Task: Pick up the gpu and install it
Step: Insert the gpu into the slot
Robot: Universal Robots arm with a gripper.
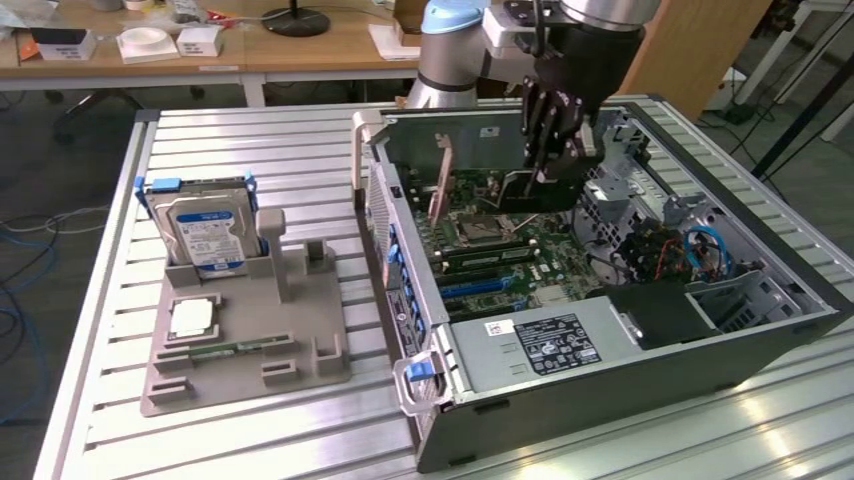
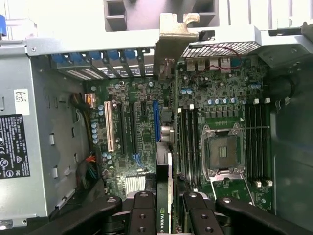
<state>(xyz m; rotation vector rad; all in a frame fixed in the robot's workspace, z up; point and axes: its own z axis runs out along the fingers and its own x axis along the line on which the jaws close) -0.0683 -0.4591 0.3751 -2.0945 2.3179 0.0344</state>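
The fingers [image 2: 143,215] clamp the gpu [image 2: 168,169] edge-on. The gripper [image 2: 166,220] holds it inside the computer case [image 1: 641,395], above the motherboard [image 2: 132,147] and just beside the blue slot [image 2: 156,120]. We judge this to be the insertion step; seating calls for connector-to-slot alignment and a straight push.

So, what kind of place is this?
Probably a robotics lab or workshop: a robot arm holds a gpu inside an open computer case on a slatted metal table, with wooden office desks behind.
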